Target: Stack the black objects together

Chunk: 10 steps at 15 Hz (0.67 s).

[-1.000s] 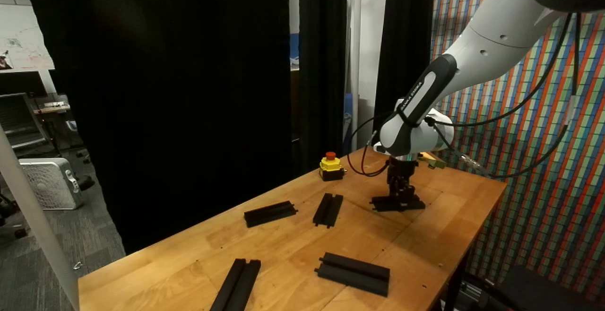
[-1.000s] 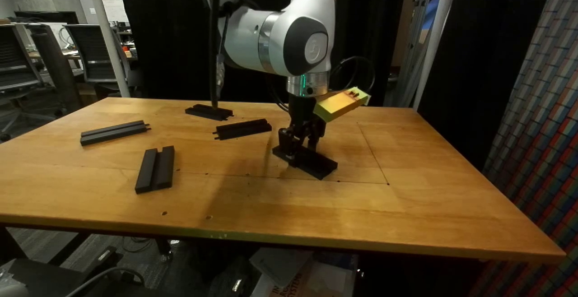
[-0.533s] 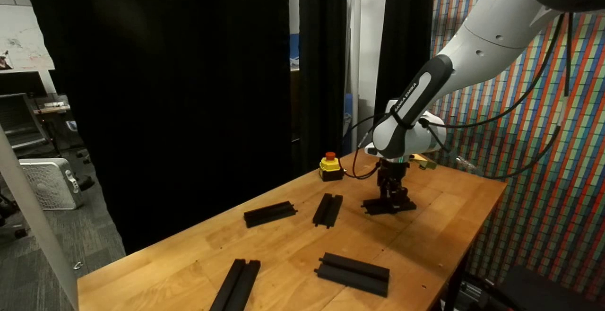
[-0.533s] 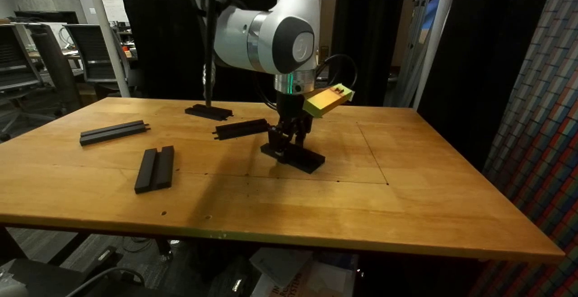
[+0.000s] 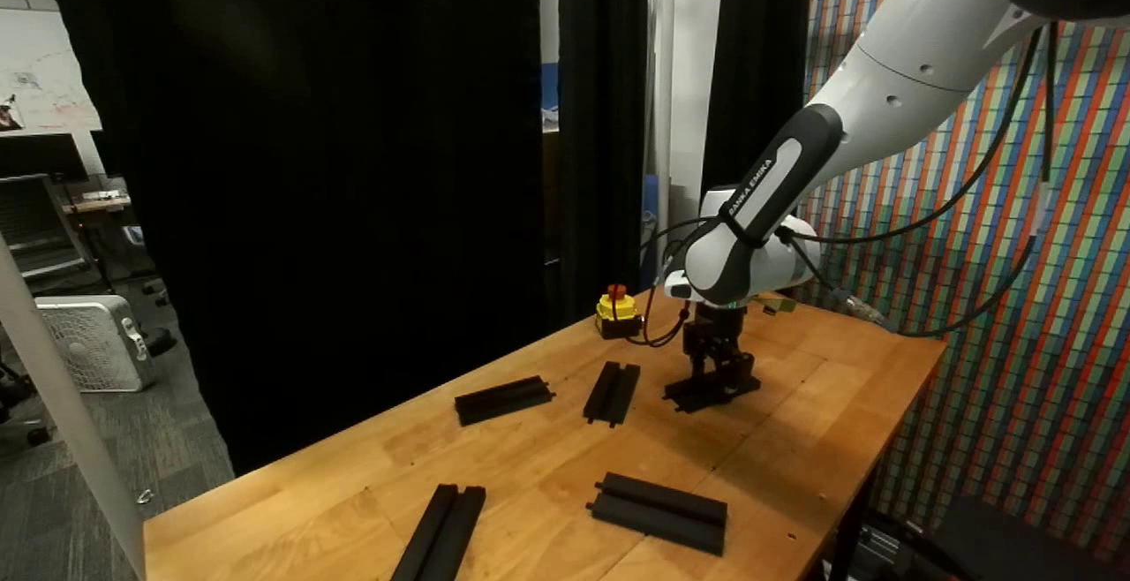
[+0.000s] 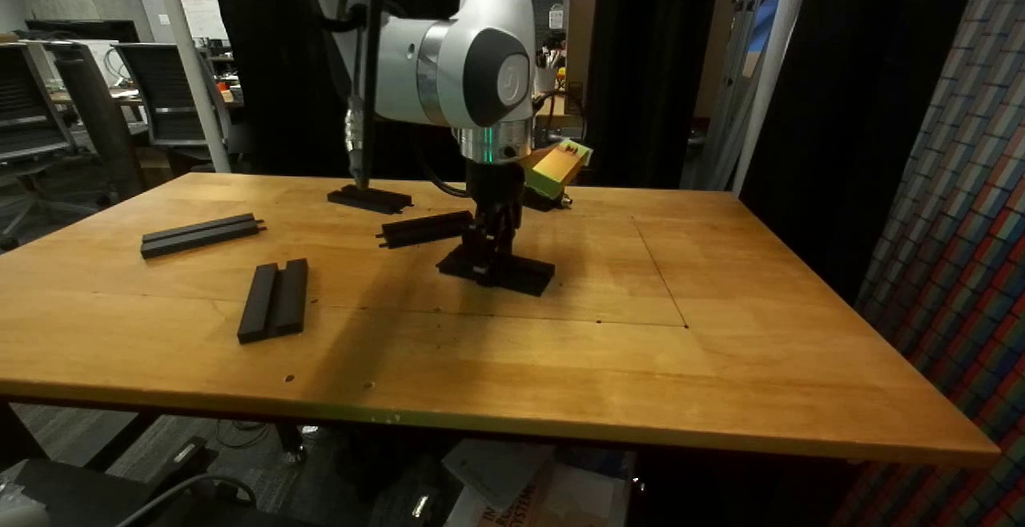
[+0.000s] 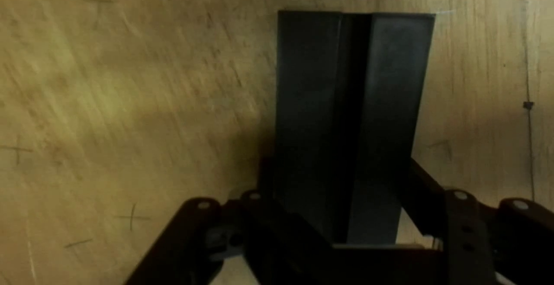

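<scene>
Currently, a black grooved bar point(image 7: 348, 116) fills the middle of the wrist view, its length running up the frame. The gripper point(image 7: 339, 172) is clamped on it, its fingers point(image 7: 424, 202) against both long edges; whether the bar touches the wooden table point(image 6: 761, 351) cannot be told. Four like bars lie on that table, in an exterior view all leftward of it: a near bar point(image 6: 424, 229), the gripper overlapping its right end; a far bar point(image 6: 380, 202) at upper left of centre, crossed by a hanging cable point(image 6: 368, 94); a left bar point(image 6: 202, 236) toward the left edge; and a lower bar point(image 6: 275, 300) down and right of that one. In an exterior view a yellow emergency-stop box point(image 5: 616, 309) with a red button point(image 5: 617, 291) stands upright at the table's back edge. A yellow-green block point(image 6: 558, 168) juts out beside the arm point(image 6: 480, 62) at upper centre. Behind the table hangs a black curtain point(image 5: 309, 192), and a box fan point(image 5: 93, 343) stands at far left. Below the tabletop, at bottom centre, what looks like a clear bin point(image 6: 630, 471) holds printed papers point(image 6: 580, 495).
</scene>
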Tool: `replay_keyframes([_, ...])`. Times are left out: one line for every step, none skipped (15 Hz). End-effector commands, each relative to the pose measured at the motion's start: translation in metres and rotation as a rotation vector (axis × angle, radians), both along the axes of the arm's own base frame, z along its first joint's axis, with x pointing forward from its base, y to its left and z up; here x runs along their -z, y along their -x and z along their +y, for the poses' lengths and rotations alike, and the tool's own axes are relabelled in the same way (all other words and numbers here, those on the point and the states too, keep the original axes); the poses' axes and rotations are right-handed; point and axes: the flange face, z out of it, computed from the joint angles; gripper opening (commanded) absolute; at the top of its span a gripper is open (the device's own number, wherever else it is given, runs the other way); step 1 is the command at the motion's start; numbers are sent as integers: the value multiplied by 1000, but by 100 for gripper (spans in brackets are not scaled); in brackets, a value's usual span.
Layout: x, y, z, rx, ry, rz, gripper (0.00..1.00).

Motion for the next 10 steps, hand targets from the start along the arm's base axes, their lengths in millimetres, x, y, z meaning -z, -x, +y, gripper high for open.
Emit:
replay_keyframes([14,3,32,-134,-7,22,45])
replay_keyframes([15,3,37,-156,-7,23,45])
replay_keyframes([15,3,41,-179,-8,24,45])
replay_keyframes([16,3,45,-198,-9,24,45])
replay_keyframes([16,3,47,-215,-9,25,45])
replay_keyframes([17,3,50,-227,-8,26,45])
replay_keyframes([17,4,51,-238,-9,26,45])
replay_keyframes([17,4,53,-247,-9,26,45])
replay_keyframes([17,4,55,-256,-9,26,45])
replay_keyframes([16,4,57,-256,-9,32,74])
